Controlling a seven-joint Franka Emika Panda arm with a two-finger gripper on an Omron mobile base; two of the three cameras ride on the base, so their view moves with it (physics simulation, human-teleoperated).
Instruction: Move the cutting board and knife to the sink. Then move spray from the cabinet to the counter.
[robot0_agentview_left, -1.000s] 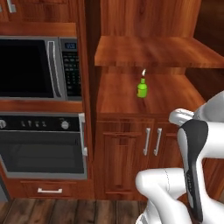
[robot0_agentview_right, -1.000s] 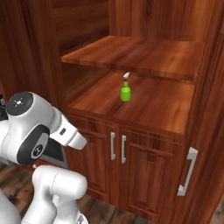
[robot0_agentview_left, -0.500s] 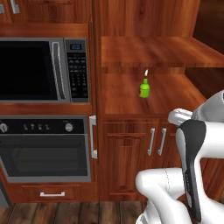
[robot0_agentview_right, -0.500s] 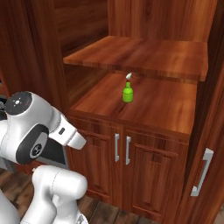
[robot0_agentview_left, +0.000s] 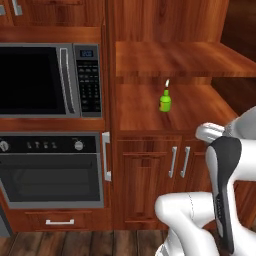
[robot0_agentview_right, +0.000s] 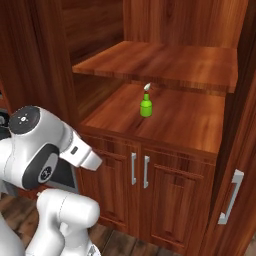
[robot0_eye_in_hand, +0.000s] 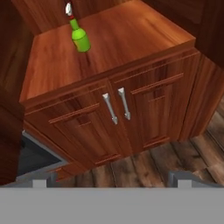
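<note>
The spray (robot0_agentview_left: 165, 100) stands upright — a small bright green bottle with a whitish nozzle — toward the back of the cabinet (robot0_agentview_left: 150, 165) niche's lower shelf, under the upper shelf (robot0_agentview_right: 165, 62). Below it, two panelled doors meet at slim silver handles (robot0_eye_in_hand: 117, 106), with the microwave (robot0_agentview_left: 50, 80) and oven (robot0_agentview_left: 52, 167) to the left. The arm is folded low in front, well apart from the bottle — the tool (robot0_eye_in_hand: 111, 179) has its jaws spread wide, empty, aimed down at the doors and floorboards (robot0_eye_in_hand: 175, 153).
</note>
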